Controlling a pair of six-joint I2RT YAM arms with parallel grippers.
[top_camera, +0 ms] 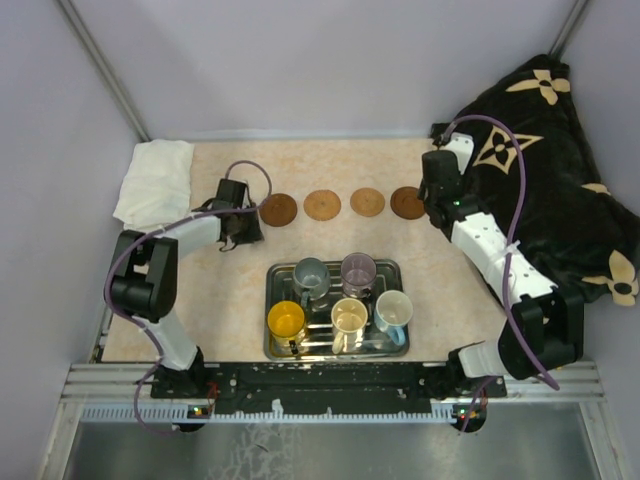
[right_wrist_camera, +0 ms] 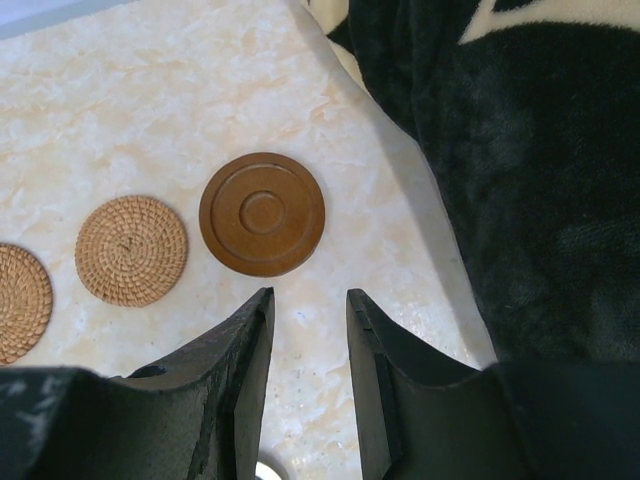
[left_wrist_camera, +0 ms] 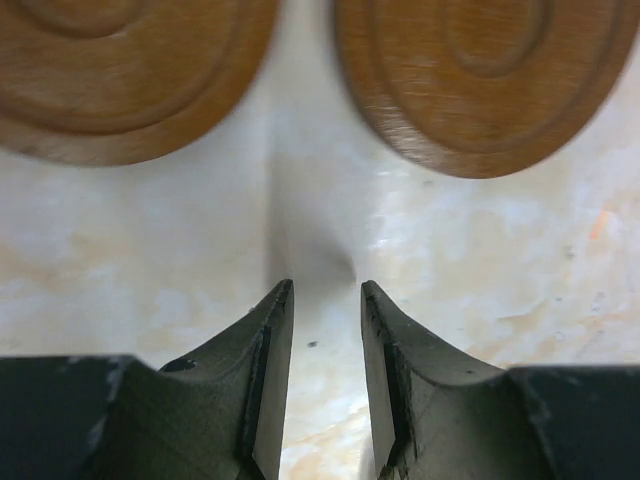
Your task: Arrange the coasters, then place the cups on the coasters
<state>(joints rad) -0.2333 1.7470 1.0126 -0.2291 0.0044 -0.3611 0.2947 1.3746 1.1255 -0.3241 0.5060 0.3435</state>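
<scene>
Four coasters lie in a row at the back: a dark wooden coaster [top_camera: 278,209], two woven coasters [top_camera: 322,204] [top_camera: 367,202] and another dark coaster [top_camera: 407,202]. My left gripper [top_camera: 243,228] hovers low at the row's left end, open and empty. Its wrist view shows two dark wooden coasters [left_wrist_camera: 120,70] [left_wrist_camera: 490,80] just beyond the left gripper [left_wrist_camera: 327,288]. My right gripper [right_wrist_camera: 308,295] is open over bare table, just short of the right-end dark coaster [right_wrist_camera: 262,214]. The grey cup [top_camera: 311,272], purple cup [top_camera: 358,270], orange-yellow cup [top_camera: 286,320], cream cup [top_camera: 349,316] and light blue cup [top_camera: 393,310] stand in the tray.
The ridged metal tray [top_camera: 271,285] sits at the front centre. A folded white cloth [top_camera: 155,180] lies at the back left. A black blanket with cream flowers [top_camera: 545,170] covers the right side, right beside my right arm [top_camera: 490,250].
</scene>
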